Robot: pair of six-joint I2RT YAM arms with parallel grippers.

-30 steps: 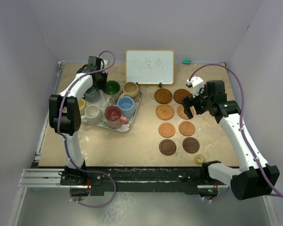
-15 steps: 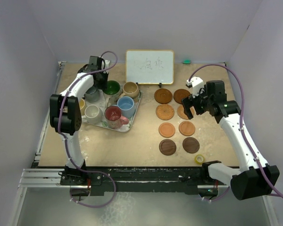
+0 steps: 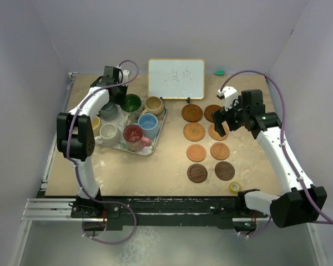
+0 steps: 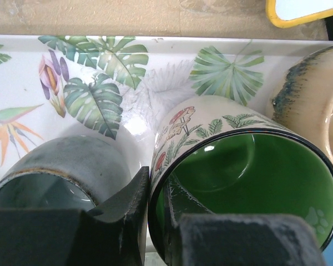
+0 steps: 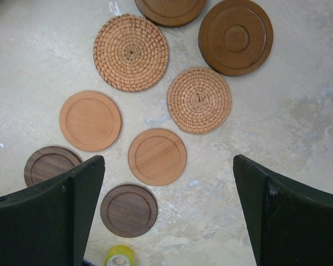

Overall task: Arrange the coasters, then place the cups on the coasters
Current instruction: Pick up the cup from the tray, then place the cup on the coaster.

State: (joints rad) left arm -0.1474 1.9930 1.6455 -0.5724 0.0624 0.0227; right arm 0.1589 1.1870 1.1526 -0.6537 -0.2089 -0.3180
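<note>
**A:** What does the left gripper (image 4: pixel 155 208) have?

**B:** Its jaws are pinched on the rim of the green mug (image 4: pixel 250 166). One finger is inside against the green glaze, and the other is outside on the flowered wall.

**A:** What's around that mug?

**B:** The grey mug (image 4: pixel 61 172) stands just beside the outer finger, but I cannot tell whether they touch. The tan mug (image 4: pixel 316 94) is on the green mug's other side. All three stand on the leaf-patterned tray (image 4: pixel 89 72). From above, the blue mug (image 3: pixel 148 122), red mug (image 3: pixel 134 134) and white mug (image 3: pixel 108 133) stand on the same tray, nearer the arm bases.

**A:** And the right gripper (image 5: pixel 166 160)?

**B:** Its jaws are wide apart with nothing between them. It hangs above the coasters (image 3: pixel 196 153).

**A:** How do the coasters lie?

**B:** There are eight, flat on the table (image 3: pixel 155 166) to the right of the tray, in two rough columns of four. Farthest out are two dark brown coasters (image 5: pixel 236 37), then two woven coasters (image 5: pixel 131 52). Next come two orange coasters (image 5: pixel 90 121), and two walnut-dark coasters (image 5: pixel 129 210) lie nearest the bases. A yellow tape roll (image 5: pixel 120 256) sits near the last of these. A whiteboard (image 3: pixel 176 78) stands at the far edge. The mugs in view are all on the tray, well apart from the coasters.
</note>
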